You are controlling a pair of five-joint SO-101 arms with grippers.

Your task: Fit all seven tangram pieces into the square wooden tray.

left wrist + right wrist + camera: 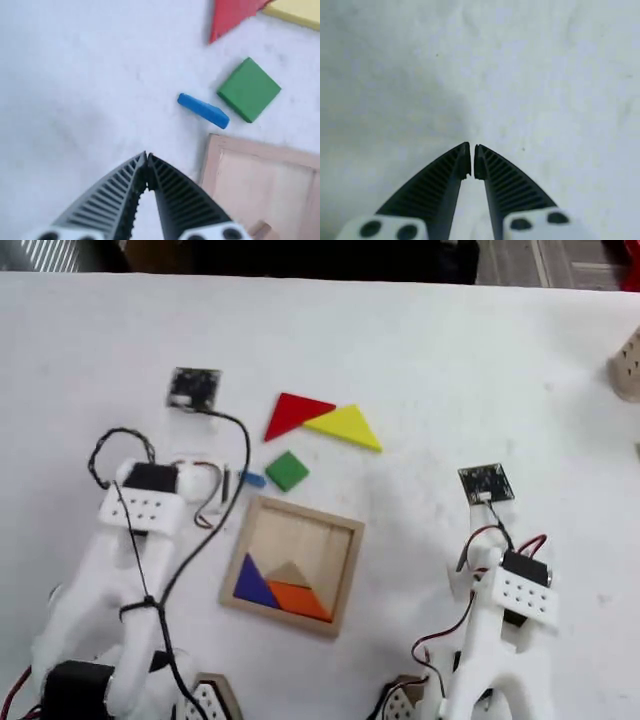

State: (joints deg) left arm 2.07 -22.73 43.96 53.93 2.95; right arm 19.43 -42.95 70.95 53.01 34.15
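The tray [306, 514] lies on the tabletop [450, 360] between the arms. It holds a blue triangle [252, 583], an orange piece [300, 600] and a tan triangle [290, 573] along its near side. Just beyond it lie a green square [287, 470] and a blue sliver [253, 479]. Farther off, a red triangle [293, 412] touches a yellow one [347, 426]. The left fingers [120, 190] are clenched and empty, near the tray's far left corner. The right fingers [445, 180] are likewise clenched and empty, over bare tabletop.
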